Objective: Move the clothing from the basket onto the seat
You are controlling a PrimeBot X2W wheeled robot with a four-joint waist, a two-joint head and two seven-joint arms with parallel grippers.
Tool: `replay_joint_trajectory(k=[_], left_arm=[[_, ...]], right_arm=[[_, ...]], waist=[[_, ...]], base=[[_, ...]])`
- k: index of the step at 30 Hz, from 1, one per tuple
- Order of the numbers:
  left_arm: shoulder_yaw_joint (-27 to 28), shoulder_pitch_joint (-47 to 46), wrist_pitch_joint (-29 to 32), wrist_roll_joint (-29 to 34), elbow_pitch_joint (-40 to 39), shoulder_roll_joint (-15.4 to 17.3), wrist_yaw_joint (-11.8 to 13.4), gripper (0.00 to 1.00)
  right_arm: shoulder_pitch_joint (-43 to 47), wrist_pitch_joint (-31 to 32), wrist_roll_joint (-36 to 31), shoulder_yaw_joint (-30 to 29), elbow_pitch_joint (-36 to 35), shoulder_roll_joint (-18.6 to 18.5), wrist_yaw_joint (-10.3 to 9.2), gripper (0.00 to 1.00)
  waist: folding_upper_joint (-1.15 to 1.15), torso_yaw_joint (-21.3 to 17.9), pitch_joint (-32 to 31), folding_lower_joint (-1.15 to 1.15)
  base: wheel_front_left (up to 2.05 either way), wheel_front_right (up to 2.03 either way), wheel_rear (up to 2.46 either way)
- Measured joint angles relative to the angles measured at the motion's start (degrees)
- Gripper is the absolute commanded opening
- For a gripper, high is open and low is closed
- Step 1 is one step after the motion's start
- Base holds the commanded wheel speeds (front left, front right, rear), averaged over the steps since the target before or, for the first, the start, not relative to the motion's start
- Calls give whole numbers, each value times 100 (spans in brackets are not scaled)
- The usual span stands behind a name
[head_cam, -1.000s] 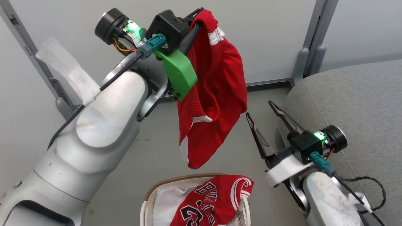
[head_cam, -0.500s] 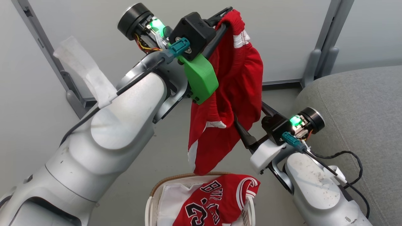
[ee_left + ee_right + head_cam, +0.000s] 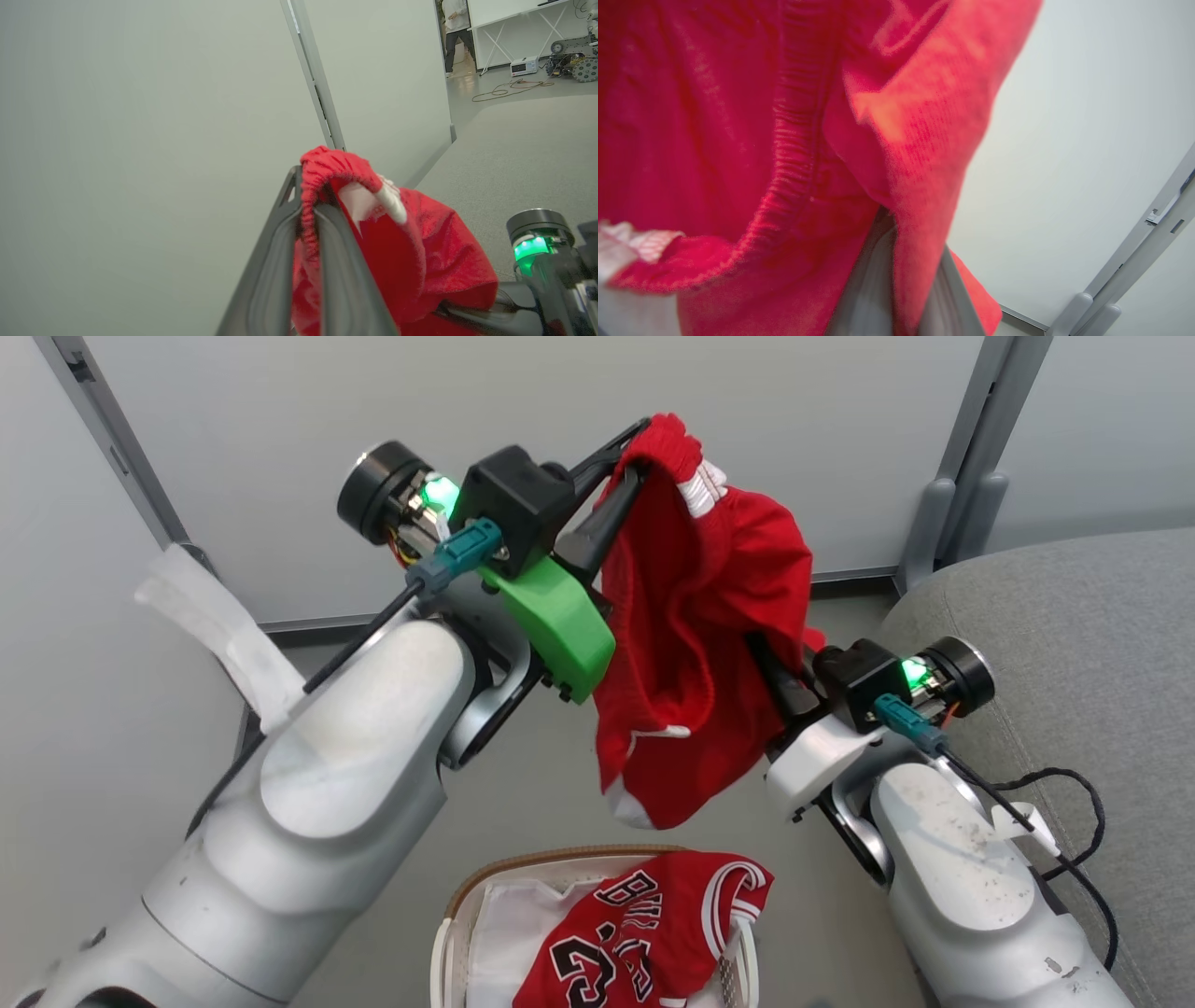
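Red shorts (image 3: 691,644) with white trim hang in the air above the basket (image 3: 485,889). My left gripper (image 3: 642,441) is shut on their gathered waistband, which drapes over the fingertips (image 3: 322,219) in the left wrist view. My right gripper (image 3: 767,658) is lower and to the right, shut on the shorts' right side, and cloth covers its fingers. The right wrist view shows red shorts fabric (image 3: 738,140) pinched between the two fingers (image 3: 873,289). The red jersey (image 3: 635,933) with black lettering lies in the white basket below. The grey seat (image 3: 1074,607) is at the right.
White wall panels with grey posts stand behind, one post foot (image 3: 943,537) beside the seat's corner. A black cable (image 3: 1074,793) trails over the seat's edge by my right forearm. Far off in the left wrist view are a person (image 3: 455,28), a white table and a wheeled machine (image 3: 572,63).
My right gripper moved from open beside the seat left into the hanging shorts and shut on them. The shorts' lower end has lifted away from the basket.
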Motion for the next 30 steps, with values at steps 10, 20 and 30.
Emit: replay_joint_trajectory(k=[10,20,30], left_arm=[[54,1407,-858,-483,207,-67,159,100],[-3,2523,-1272,-649,592,-191,274,100],[80,2968,-1348,-632,726,-378,241,100]], right_arm=[[39,0,-65,-788,-268,0,-1,0],[89,-1,-301,-1460,-535,-71,0,0],[279,0,-357,-1544,-538,-111,0,0]], waist=[[0,19,-39,0],[0,-32,-18,0],[0,-166,11,0]], base=[[0,0,0],[0,0,0],[0,0,0]])
